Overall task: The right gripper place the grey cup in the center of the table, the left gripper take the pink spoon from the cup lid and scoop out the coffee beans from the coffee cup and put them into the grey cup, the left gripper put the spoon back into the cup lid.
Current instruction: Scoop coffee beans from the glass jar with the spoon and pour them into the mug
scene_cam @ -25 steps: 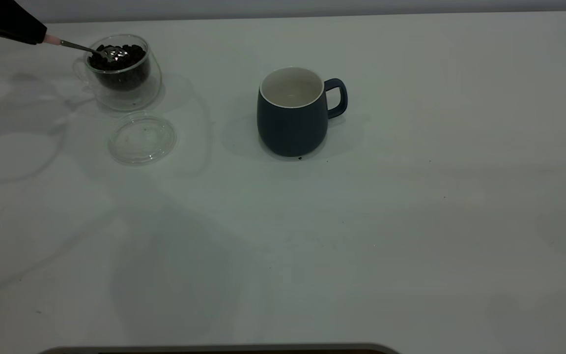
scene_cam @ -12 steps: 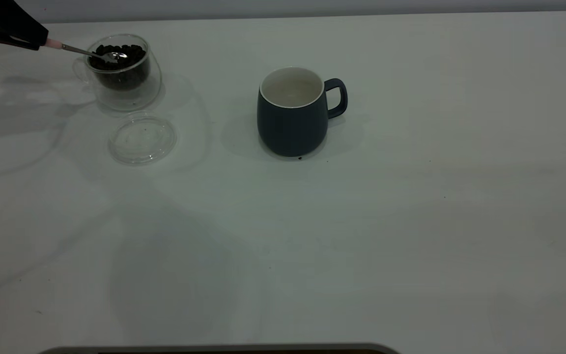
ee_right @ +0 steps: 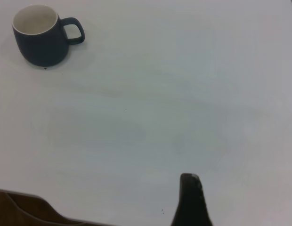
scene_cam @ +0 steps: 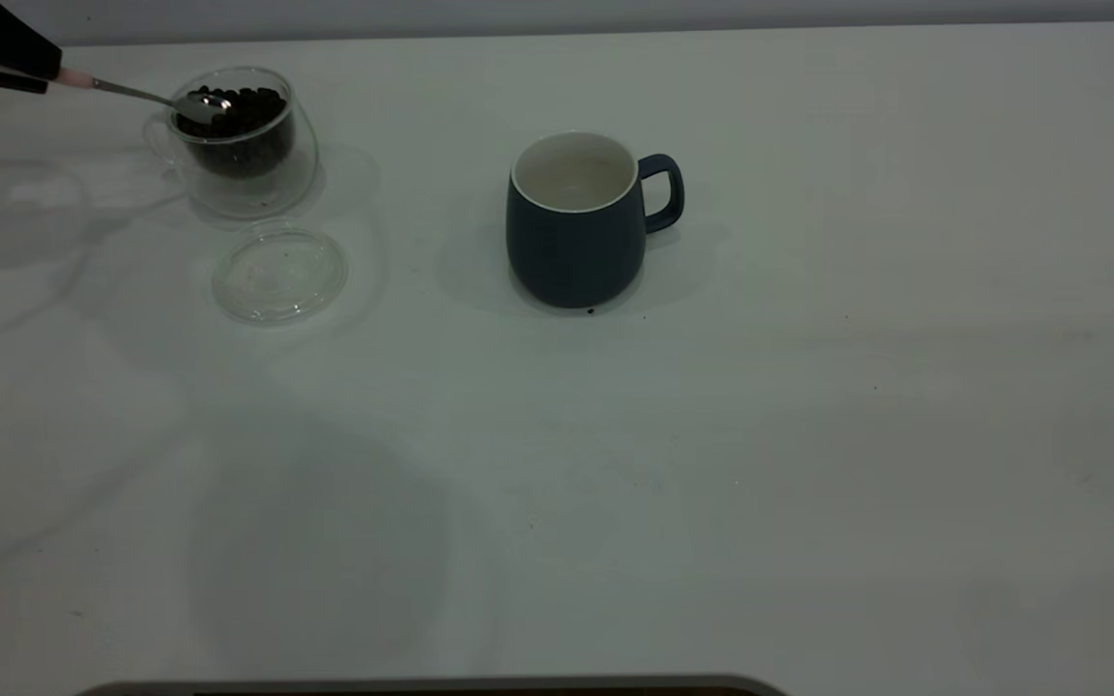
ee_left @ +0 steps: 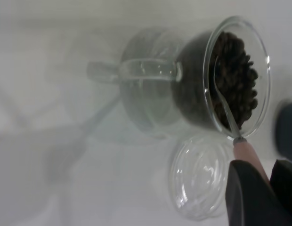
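Observation:
My left gripper (scene_cam: 46,73) is at the table's far left corner, shut on the pink spoon (scene_cam: 76,80) by its handle. The silver bowl reaches over the rim of the coffee cup (scene_cam: 246,145) and lies on the coffee beans (scene_cam: 249,102) at the rim nearest the gripper. In the left wrist view the pink spoon (ee_left: 246,151) runs from my gripper (ee_left: 267,182) into the coffee beans (ee_left: 238,77). The cup lid (scene_cam: 278,273) lies bare in front of the coffee cup. The grey cup (scene_cam: 576,220) stands upright mid-table, its white inside showing no beans. My right gripper (ee_right: 190,188) hovers well away from the grey cup (ee_right: 40,37).
The white table (scene_cam: 808,435) stretches wide to the right and front of the grey cup. A few dark specks lie by the mug's base (scene_cam: 590,311). A dark edge (scene_cam: 422,688) runs along the table's near side.
My left gripper has drawn back toward the left edge, pulling the spoon's bowl from the middle of the beans to the cup's near rim. The mug and lid have not moved.

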`<action>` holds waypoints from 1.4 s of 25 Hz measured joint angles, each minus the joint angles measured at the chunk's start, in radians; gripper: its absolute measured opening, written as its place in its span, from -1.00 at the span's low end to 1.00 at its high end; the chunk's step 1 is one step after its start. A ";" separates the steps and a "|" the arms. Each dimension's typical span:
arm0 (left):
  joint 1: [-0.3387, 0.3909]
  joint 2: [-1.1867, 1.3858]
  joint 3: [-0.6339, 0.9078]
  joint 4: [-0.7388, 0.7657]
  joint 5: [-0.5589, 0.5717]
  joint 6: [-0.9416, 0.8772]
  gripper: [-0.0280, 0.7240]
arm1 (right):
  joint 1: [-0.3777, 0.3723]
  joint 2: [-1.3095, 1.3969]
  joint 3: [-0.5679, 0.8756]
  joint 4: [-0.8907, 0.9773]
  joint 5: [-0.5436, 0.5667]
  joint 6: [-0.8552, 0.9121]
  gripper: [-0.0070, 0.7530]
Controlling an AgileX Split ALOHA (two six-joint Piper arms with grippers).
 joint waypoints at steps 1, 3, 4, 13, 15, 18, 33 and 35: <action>0.002 0.008 0.000 -0.017 0.002 0.000 -0.60 | 0.000 0.000 0.000 0.000 0.000 0.000 0.57; 0.005 0.029 0.000 -0.042 0.009 0.000 -0.60 | 0.000 0.000 0.000 0.000 0.000 0.000 0.57; 0.005 0.041 0.000 -0.051 0.012 0.000 -0.60 | 0.000 0.000 0.000 0.000 0.000 0.000 0.57; 0.005 0.076 0.000 -0.081 0.024 0.000 -0.60 | 0.000 0.000 0.000 0.000 0.000 0.000 0.57; 0.005 0.076 0.000 -0.083 0.024 0.001 -0.60 | 0.000 0.000 0.000 0.000 0.000 0.000 0.57; 0.005 0.078 0.000 -0.085 0.024 0.001 -0.60 | 0.000 0.000 0.000 0.000 0.000 0.000 0.57; 0.050 0.082 0.000 -0.131 0.123 0.024 -0.60 | 0.000 0.000 0.000 0.000 0.000 0.000 0.57; 0.056 0.082 0.000 -0.133 0.128 0.024 -0.60 | 0.000 0.000 0.000 0.000 0.000 0.000 0.57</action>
